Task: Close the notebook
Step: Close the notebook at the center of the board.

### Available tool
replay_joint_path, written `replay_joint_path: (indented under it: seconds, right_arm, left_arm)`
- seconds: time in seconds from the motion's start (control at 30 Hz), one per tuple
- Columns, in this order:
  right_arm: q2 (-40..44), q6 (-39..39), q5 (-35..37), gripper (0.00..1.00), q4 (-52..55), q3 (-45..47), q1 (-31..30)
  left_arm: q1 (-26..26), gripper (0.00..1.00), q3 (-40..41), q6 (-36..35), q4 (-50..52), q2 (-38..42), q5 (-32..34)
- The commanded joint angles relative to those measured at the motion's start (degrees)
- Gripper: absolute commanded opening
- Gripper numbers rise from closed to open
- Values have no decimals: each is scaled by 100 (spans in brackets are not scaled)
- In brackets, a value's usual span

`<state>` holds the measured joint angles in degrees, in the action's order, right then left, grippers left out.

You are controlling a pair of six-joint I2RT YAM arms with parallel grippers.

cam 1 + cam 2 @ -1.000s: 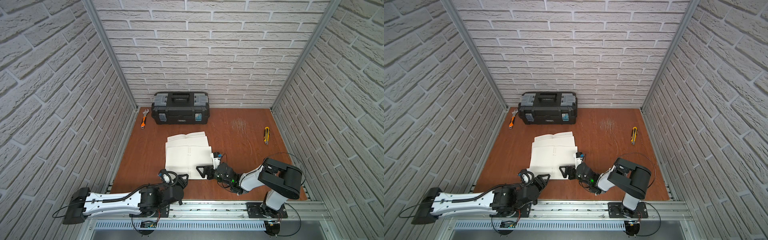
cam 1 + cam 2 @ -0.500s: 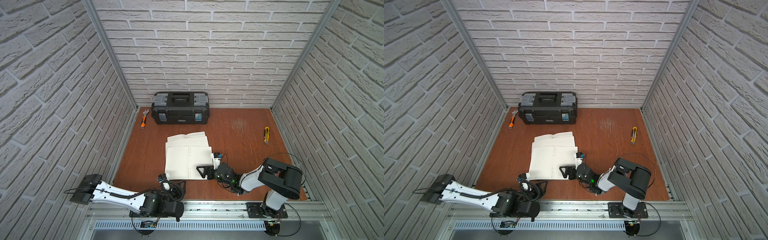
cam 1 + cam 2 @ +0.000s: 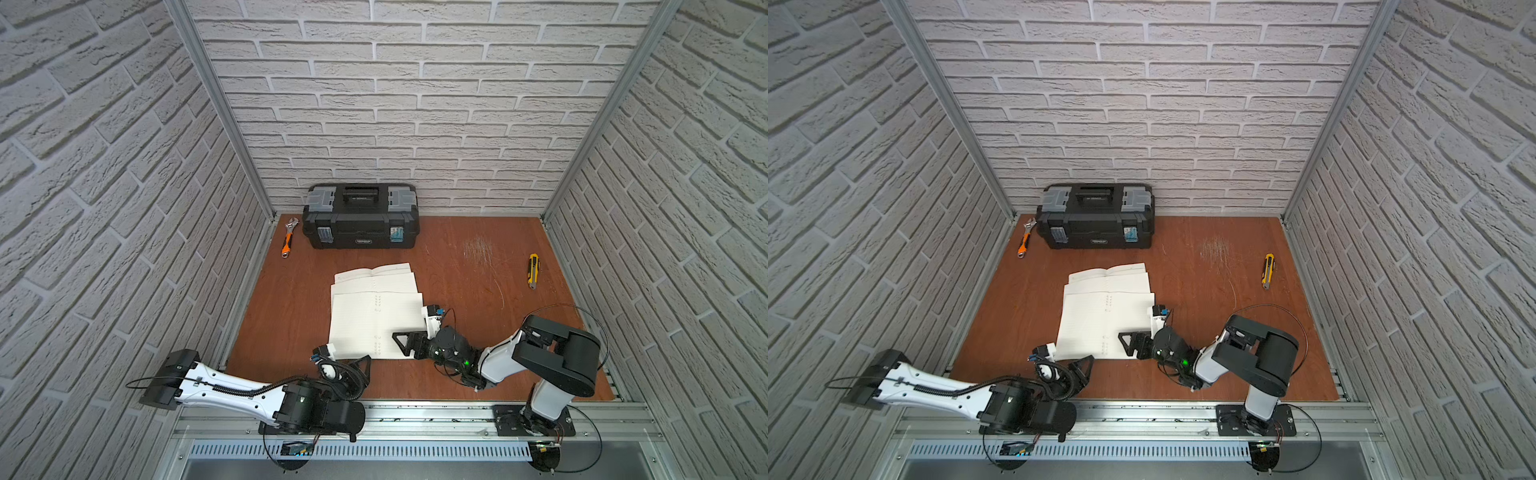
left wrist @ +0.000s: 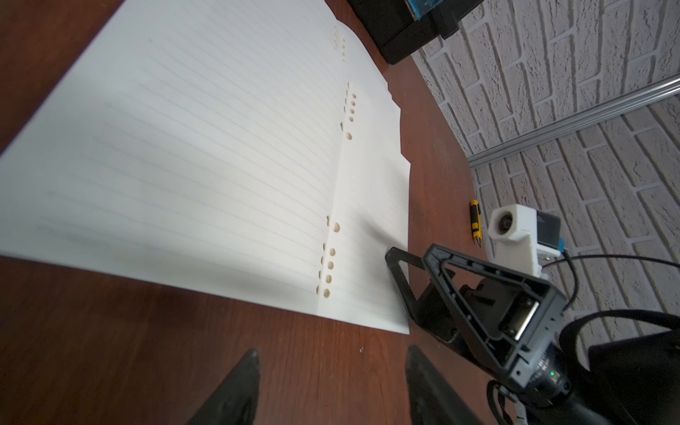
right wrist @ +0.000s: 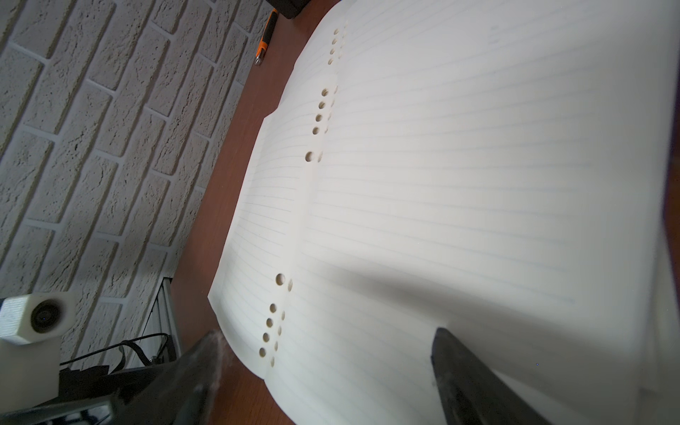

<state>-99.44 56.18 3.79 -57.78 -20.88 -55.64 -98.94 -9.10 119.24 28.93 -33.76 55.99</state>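
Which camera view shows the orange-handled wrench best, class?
The top views: both show the wrench whole beside the toolbox, head and handle both clear. The right wrist view catches only its handle end; the left wrist view misses it.

Top pair: we look down, sharing the whole table (image 3: pixel 457 257).
Wrists: we skim the notebook (image 4: pixel 184 147) closely, facing each other.

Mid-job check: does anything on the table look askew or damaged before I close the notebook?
Yes. The notebook lies open with its pages fanned out of line: the far edges step back in layers toward the toolbox. Pale scratches mar the table near the utility knife. Nothing spilled.
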Motion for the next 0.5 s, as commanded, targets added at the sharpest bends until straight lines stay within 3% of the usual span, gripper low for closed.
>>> replay_joint_path:
  seconds: [0.0, 0.07, 0.23, 0.37, 0.47]
  right_arm:
    - [-348, 185, -217, 90, 1428, 231, -57]
    - [-339, 165, -220, 90, 1427, 222, -54]
    - [-372, 164, -265, 90, 1368, 221, -55]
    - [-357, 148, -271, 90, 1348, 227, -52]
    - [-340, 151, -266, 90, 1333, 256, -45]
  left_arm:
    - [375, 64, 176, 2391, 712, 230, -317]
    - [725, 66, 271, 1288, -216, 247, -410]
    - [1366, 67, 362, 459, -1730, -539, -882]
    - [1494, 68, 491, -371, -3573, -1498, -955]
    - [1386, 69, 256, -983, -3973, -1686, -845]
